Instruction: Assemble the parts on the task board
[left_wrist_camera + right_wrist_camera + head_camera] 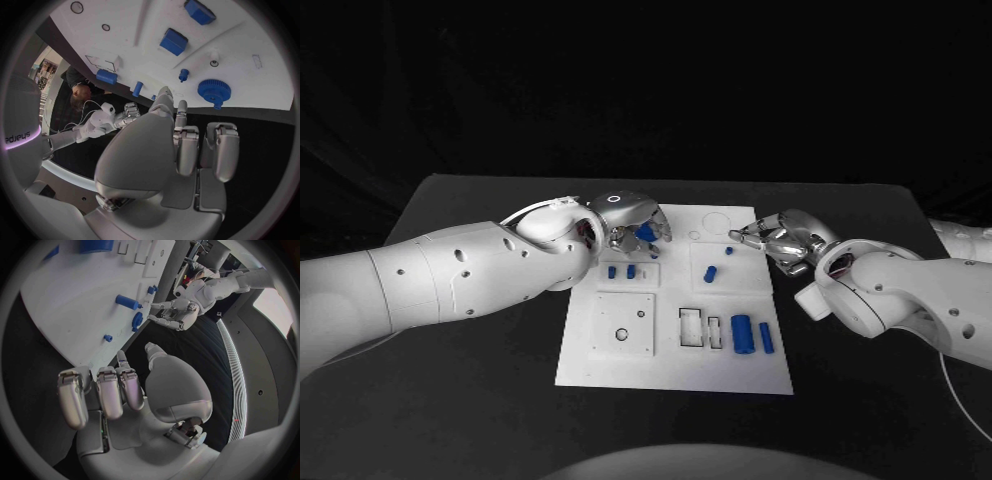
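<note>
Matt white task board (625, 365), seemingly plastic blue parts (743, 333), glossy metal fingers (187, 145).

White task board (678, 370); blue parts (743, 333); black table (473, 400); silver hands.

— Where does the white rectangular task board (672, 372) sit?
— Mid black counter (473, 420). The blue toothed gear (646, 233) lies at its far left, two blue cylinders (753, 334) near right.

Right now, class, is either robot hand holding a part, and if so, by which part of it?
Neither: the left hand hovers open near the blue gear, and the right hand is open beside the task board.
</note>
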